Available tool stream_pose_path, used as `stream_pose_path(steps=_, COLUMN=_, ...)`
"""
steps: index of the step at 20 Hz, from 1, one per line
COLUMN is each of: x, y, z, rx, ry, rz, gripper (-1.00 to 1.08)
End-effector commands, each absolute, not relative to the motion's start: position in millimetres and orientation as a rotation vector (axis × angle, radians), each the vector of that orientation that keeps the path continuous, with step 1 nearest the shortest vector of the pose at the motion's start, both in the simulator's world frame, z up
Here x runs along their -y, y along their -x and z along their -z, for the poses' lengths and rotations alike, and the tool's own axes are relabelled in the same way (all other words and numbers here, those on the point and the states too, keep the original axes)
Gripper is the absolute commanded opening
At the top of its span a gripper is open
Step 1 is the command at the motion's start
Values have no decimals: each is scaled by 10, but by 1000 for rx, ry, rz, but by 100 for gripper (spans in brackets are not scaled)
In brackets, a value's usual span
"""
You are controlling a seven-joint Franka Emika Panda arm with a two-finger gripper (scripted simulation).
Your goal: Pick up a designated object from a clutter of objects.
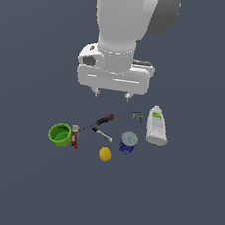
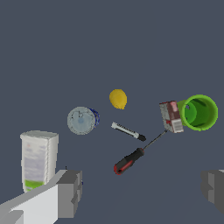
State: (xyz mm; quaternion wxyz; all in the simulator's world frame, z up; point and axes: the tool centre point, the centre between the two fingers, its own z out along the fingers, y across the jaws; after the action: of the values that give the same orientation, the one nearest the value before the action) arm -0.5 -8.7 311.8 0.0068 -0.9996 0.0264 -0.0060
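Observation:
The dark blue can (image 1: 128,143) with a pale silvery top stands upright among the clutter, right of the black marker (image 1: 101,134) and above the lemon (image 1: 105,154) in the exterior view. It also shows in the wrist view (image 2: 82,120). My gripper (image 1: 112,93) hangs open and empty well above the floor, behind the clutter and apart from the can. Its two grey fingertips (image 2: 69,192) frame the wrist view, with the red-handled screwdriver (image 2: 128,161) between them.
A green cup (image 1: 60,134) with a small reddish box (image 1: 74,136) beside it sits at the exterior view's left. A white bottle (image 1: 157,125) lies at the right, a tiny metal piece (image 1: 138,116) next to it. The screwdriver (image 1: 99,121) lies diagonally.

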Motion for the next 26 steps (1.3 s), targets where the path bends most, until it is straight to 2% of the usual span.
stream_pose_path(steps=1, x=87, y=5, z=-3118, rx=-83, ry=3127, rz=19, gripper=100)
stream_pose_path(steps=10, x=194, y=-97, z=-3335, rx=-140, ry=3097, rz=90, gripper=100)
stream_pose_path(steps=15, x=173, y=-107, z=-3289, rx=-119, ry=3102, rz=86, gripper=100)
stream_pose_path(steps=26, x=-122, y=-282, z=-2666, rx=204, ry=3128, rz=58, gripper=100)
